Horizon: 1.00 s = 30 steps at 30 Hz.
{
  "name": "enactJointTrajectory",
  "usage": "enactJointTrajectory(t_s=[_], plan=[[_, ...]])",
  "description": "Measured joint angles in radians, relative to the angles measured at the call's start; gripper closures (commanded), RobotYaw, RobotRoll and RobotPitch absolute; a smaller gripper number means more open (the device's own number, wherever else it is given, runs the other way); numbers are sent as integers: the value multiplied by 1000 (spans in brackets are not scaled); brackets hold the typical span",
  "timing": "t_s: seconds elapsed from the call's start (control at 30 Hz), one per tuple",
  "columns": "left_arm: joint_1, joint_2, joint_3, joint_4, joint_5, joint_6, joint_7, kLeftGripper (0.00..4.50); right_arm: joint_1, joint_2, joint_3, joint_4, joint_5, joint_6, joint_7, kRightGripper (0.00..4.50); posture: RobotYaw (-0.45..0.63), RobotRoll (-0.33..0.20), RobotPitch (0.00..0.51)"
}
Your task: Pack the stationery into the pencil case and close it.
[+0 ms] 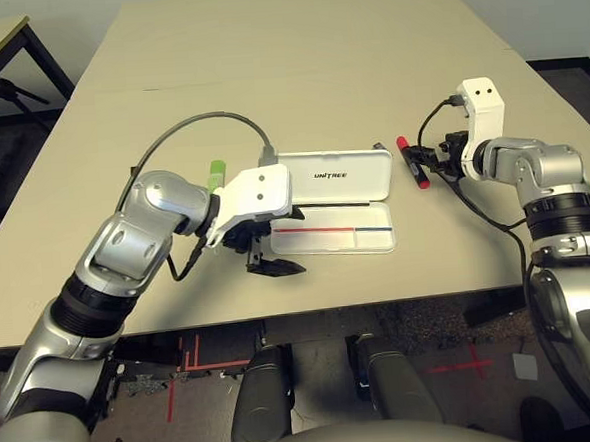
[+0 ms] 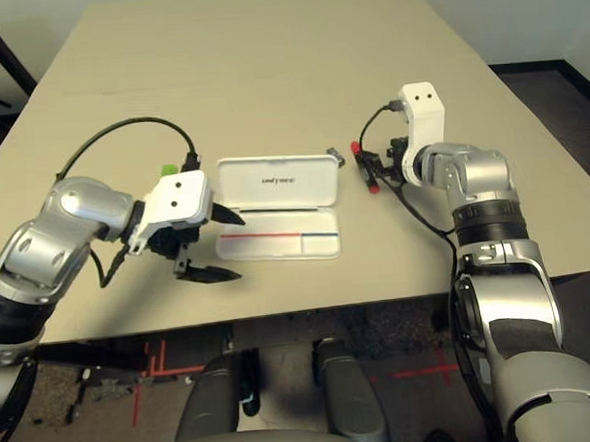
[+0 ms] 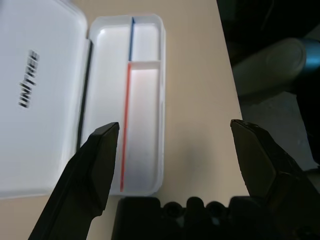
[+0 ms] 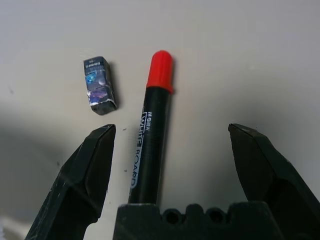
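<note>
The white pencil case lies open mid-table, its "UNITREE" lid (image 1: 332, 177) flat behind the empty tray (image 1: 331, 229) with the red-and-blue line. My left gripper (image 1: 284, 245) hovers open at the tray's left end; in its wrist view the tray (image 3: 142, 110) lies ahead between the fingers. The light-green bar (image 1: 217, 172) sits behind my left wrist. Right of the case lie the red marker (image 1: 413, 162) and a tiny dark-and-silver piece (image 1: 379, 148). My right gripper (image 1: 426, 158) is open, straddling the marker (image 4: 152, 130), with the small piece (image 4: 99, 85) just beyond one fingertip.
The table's front edge (image 1: 311, 315) runs close below the case. A second table and a black stand (image 1: 6, 88) are off the far left corner. Bare tabletop (image 1: 285, 61) stretches behind the case.
</note>
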Motion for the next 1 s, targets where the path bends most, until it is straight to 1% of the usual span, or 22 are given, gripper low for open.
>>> enactJointTrajectory(t_s=[0.23, 0.43, 0.57, 0.6, 0.63, 0.7, 0.9, 0.93, 1.0], plan=[[10, 35, 27, -20, -54, 20, 14, 22, -14, 24, 20, 46, -18, 0, 12, 0, 64, 0, 141], [15, 65, 52, -20, -74, 22, 32, 22, -43, 26, 44, 92, -39, 6, 14, 0, 75, 0, 143], [15, 70, 62, -18, -76, 21, 47, 22, -46, 26, 46, 103, -50, 1, 13, 0, 76, 0, 145], [16, 71, 66, -19, -77, 22, 52, 0, -45, 26, 46, 104, -53, 1, 14, 385, 77, 0, 147], [16, 71, 70, -19, -77, 23, 57, 0, -44, 26, 46, 105, -57, 1, 14, 647, 76, 0, 147], [19, 71, 72, -23, -80, 33, 65, 0, -40, 19, 46, 105, -65, 1, 12, 1340, 75, 0, 147], [14, 71, 72, -38, -99, 66, 78, 0, -39, 17, 44, 97, -70, 18, 16, 3660, 65, 0, 150], [11, 71, 72, -43, -99, 68, 78, 0, -39, 17, 44, 94, -69, 23, 19, 3945, 64, 0, 151], [5, 71, 72, -53, -102, 73, 78, 0, -39, 17, 44, 88, -70, 33, 19, 3972, 62, 0, 152]])
